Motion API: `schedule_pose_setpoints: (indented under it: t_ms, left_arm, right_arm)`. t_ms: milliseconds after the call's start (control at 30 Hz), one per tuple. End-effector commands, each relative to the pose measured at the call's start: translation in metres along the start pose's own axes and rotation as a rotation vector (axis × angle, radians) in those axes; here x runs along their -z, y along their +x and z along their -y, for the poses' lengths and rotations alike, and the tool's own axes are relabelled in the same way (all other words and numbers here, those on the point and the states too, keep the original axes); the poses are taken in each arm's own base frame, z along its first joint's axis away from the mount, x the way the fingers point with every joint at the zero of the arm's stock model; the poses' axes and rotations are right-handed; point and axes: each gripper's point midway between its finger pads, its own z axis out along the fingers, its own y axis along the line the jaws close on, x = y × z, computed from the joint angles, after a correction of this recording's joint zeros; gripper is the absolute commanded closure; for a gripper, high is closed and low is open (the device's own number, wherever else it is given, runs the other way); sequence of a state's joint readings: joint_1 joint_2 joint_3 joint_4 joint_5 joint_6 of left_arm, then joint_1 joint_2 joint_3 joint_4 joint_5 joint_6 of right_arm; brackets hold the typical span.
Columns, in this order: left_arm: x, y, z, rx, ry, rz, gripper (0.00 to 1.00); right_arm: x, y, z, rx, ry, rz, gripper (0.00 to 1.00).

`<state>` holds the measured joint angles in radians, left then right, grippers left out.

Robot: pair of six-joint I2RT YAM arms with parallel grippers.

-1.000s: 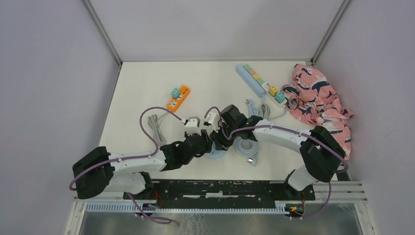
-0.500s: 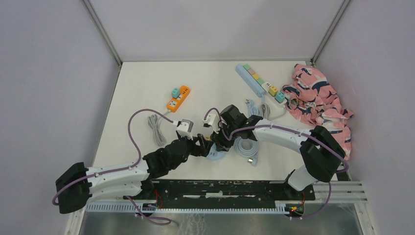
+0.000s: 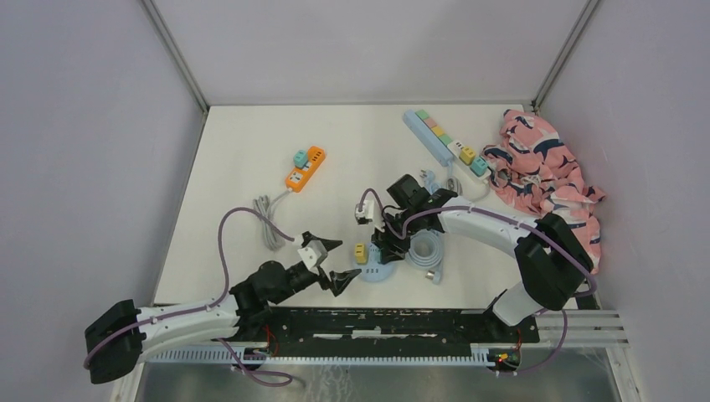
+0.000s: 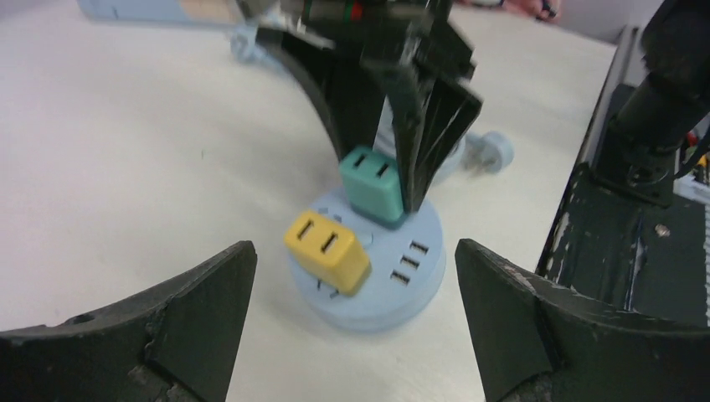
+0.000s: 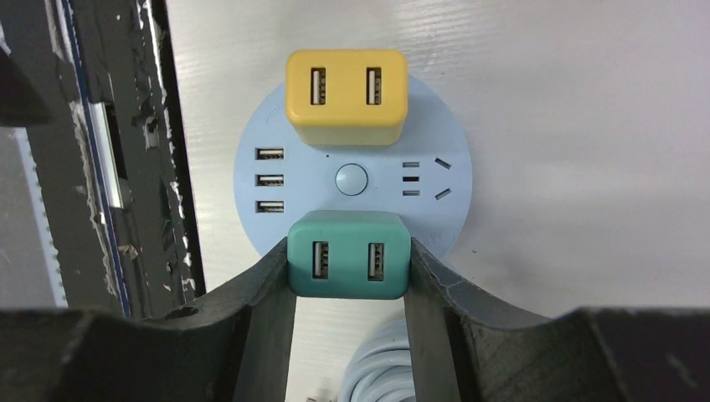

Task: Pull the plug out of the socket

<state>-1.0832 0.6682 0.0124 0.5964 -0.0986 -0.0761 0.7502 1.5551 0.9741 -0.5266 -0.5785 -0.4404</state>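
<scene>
A round light-blue socket (image 3: 374, 271) lies on the white table near the front edge, with a yellow plug (image 3: 360, 252) and a teal plug standing in it. In the right wrist view the teal plug (image 5: 348, 265) sits on the socket (image 5: 318, 180) opposite the yellow plug (image 5: 347, 96). My right gripper (image 5: 348, 261) is shut on the teal plug's two sides. My left gripper (image 3: 340, 263) hangs wide open just left of the socket and holds nothing. The left wrist view has the socket (image 4: 402, 289), yellow plug (image 4: 326, 249) and teal plug (image 4: 374, 184) beyond my left gripper (image 4: 354, 251).
A coiled grey-blue cable (image 3: 423, 251) lies right of the socket. Farther back are an orange power strip (image 3: 306, 167), a long pastel power strip (image 3: 439, 138) and a grey cable bundle (image 3: 266, 219). A patterned cloth (image 3: 548, 172) fills the right side. The black rail (image 3: 377, 322) runs along the near edge.
My left gripper has opened and moved up and slightly toward the near edge. The right gripper has stayed shut at the socket.
</scene>
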Motion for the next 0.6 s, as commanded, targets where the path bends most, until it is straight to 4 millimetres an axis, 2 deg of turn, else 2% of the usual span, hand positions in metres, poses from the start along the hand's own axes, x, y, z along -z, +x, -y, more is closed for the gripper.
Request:
schedule_pose_setpoints:
  t_ms: [0,100,300,567]
  left_arm:
    - [0.005,-0.022,0.009,-0.195,0.092,0.166,0.08]
    - [-0.002,-0.014,0.012,-0.228,0.113,0.115,0.17]
    - [-0.016,0.005,0.018,-0.273,0.161,0.033,0.24]
    - [-0.029,0.002,0.015,-0.270,0.230,0.047,0.28]
  right_arm:
    - [0.013,-0.015,-0.007,0.152,-0.064,0.062,0.98]
    - [0.010,-0.007,-0.010,0.190,-0.098,0.037,0.98]
    - [0.009,0.001,-0.007,0.222,-0.095,0.006,0.98]
    - [0.009,0.004,-0.008,0.239,-0.103,0.002,0.97]
